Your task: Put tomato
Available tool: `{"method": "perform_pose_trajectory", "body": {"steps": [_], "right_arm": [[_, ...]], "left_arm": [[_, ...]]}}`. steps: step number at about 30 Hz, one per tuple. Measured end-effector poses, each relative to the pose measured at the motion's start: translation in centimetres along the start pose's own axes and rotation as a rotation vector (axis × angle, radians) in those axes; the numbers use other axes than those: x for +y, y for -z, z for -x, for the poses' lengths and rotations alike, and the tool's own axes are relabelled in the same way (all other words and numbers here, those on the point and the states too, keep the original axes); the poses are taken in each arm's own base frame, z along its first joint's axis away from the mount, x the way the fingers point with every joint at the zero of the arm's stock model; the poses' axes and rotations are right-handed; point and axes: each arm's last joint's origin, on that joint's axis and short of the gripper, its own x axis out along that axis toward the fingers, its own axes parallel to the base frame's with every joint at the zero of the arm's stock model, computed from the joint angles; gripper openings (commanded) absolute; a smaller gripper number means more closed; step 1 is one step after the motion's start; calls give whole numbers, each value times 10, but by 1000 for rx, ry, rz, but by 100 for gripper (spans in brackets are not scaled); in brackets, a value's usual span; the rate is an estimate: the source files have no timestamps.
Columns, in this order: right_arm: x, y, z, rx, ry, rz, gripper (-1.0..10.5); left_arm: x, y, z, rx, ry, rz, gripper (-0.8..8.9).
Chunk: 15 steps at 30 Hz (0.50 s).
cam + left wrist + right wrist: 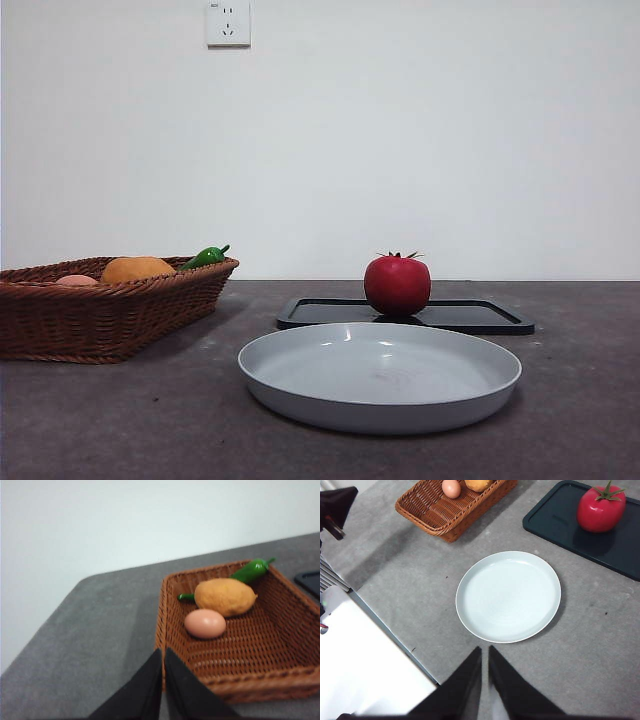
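The red tomato (397,285) with a dark green stem stands on a black tray (480,317) behind a grey plate (380,375). In the right wrist view the tomato (600,508) sits on the tray (555,522) beyond the plate (508,596). My right gripper (484,655) is shut and empty, high above the table's near edge, short of the plate. My left gripper (163,655) is shut and empty, above the table beside the wicker basket's (235,682) near corner. Neither gripper shows in the front view.
The wicker basket (100,310) at the left holds an orange fruit (225,596), an egg (205,623) and a green pepper (251,570). A white surface (360,665) lies past the table's edge. A wall socket (228,22) is on the back wall.
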Motion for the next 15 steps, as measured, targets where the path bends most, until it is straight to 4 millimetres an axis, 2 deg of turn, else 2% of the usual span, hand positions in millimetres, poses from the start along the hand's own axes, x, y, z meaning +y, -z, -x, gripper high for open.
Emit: {"method": "perform_pose_trajectory", "body": {"steps": [15], "right_arm": [[0, 0, 0, 0, 0, 0, 14]], "left_arm": [[-2, 11, 1, 110, 17, 79, 9]]}}
